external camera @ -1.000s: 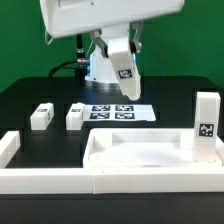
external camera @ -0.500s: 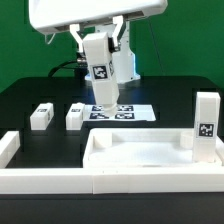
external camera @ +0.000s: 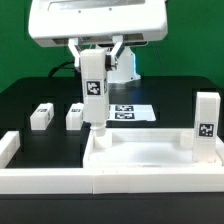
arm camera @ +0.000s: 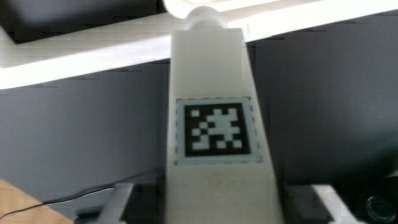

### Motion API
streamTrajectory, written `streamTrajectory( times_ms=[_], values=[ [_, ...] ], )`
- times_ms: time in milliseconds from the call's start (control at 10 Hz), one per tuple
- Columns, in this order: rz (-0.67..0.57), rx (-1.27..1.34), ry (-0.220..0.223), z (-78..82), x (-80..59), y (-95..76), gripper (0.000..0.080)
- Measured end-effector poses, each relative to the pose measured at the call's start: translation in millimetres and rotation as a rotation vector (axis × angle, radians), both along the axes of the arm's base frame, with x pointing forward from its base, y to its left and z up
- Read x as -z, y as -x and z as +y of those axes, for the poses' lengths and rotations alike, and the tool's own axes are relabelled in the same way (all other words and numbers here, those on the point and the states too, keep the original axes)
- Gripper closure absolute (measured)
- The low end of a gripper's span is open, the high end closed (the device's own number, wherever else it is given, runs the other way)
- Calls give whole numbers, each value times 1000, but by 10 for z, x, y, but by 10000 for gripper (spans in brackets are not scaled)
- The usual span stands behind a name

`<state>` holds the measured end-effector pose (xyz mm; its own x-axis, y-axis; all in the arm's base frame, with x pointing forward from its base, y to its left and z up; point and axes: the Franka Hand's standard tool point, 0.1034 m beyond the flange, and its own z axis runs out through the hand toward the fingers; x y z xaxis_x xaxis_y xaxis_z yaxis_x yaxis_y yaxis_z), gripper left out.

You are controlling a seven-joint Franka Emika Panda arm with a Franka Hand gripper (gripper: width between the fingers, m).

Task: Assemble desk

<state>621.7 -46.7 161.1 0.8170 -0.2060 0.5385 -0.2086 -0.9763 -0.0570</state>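
Since a moment ago the gripper [external camera: 94,58], clamped on one upright leg [external camera: 93,92], has carried it from above the marker board [external camera: 127,110] to the desk panel [external camera: 140,138] corner, lower end down, apparently for mounting there.

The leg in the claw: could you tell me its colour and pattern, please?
The leg is white with a black-and-white square tag, clearest in the wrist view.

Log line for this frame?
hand: shut on held leg, upright | over desk panel corner, contact unclear | two loose legs on table | fourth leg upright at panel
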Motion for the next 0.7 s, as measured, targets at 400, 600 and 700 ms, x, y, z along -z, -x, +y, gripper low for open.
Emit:
streamTrajectory(
  times_ms=[400,600,700],
  values=[
    [18,11,4,-73,126,41,512],
    [34,17,6,-116,229,72,512],
    [44,16,7,-114,295,87,512]
  ],
)
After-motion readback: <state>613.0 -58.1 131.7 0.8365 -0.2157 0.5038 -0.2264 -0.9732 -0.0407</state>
